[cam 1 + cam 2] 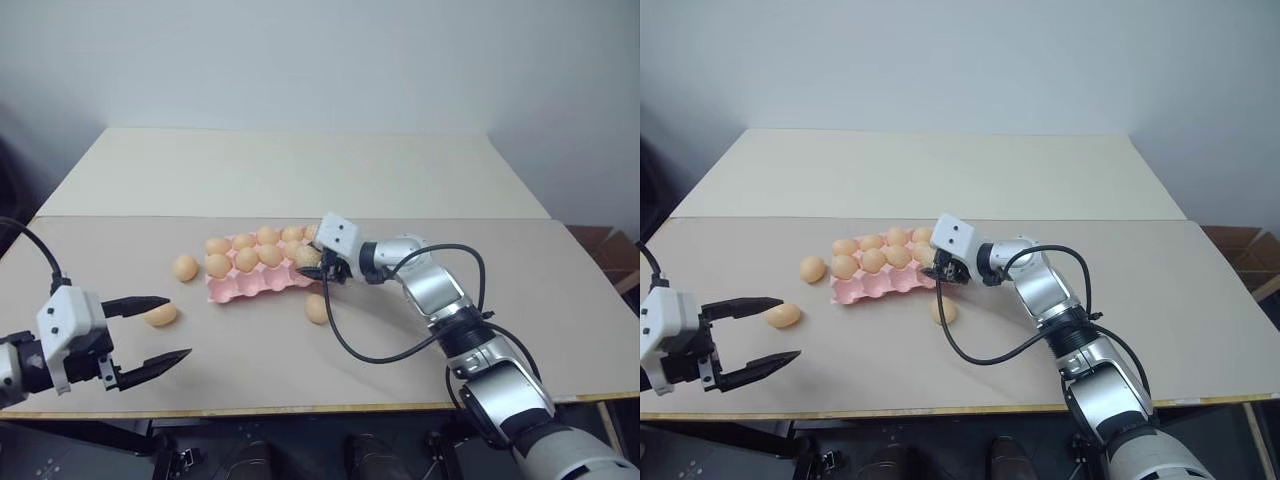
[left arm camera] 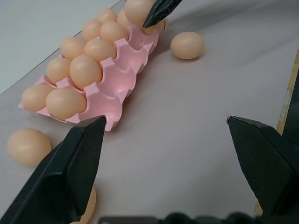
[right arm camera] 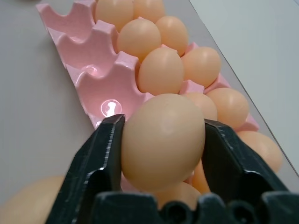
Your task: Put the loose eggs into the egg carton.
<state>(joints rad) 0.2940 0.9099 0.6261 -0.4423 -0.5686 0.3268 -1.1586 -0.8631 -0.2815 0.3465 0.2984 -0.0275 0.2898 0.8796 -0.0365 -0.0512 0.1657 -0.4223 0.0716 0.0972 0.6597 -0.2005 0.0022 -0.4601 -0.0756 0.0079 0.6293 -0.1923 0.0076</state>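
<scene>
Pink egg carton (image 1: 262, 283) sits mid-table (image 1: 300, 170), long side running 9-to-3 o'clock. Back two rows mostly filled with eggs; the front row cups look bare except the one at the 3 o'clock end.

Right gripper (image 1: 322, 268) is at the carton's 3 o'clock end, fingers clamped on one egg (image 3: 163, 140); both black fingers press its sides in the right wrist view. The held egg hangs right over the carton's end cups; can't tell if it touches the cup.

Three loose eggs on the table: one (image 1: 185, 267) just off the carton's 9 o'clock end, one (image 1: 160, 315) at about 8 o'clock, near the left gripper, one (image 1: 317, 308) at about 5 o'clock of the carton, under the right arm's cable (image 1: 370, 355).

Left gripper (image 1: 150, 335) hovers at the table's near-left edge, fingers spread wide, nothing between them, tips pointing toward the carton.
</scene>
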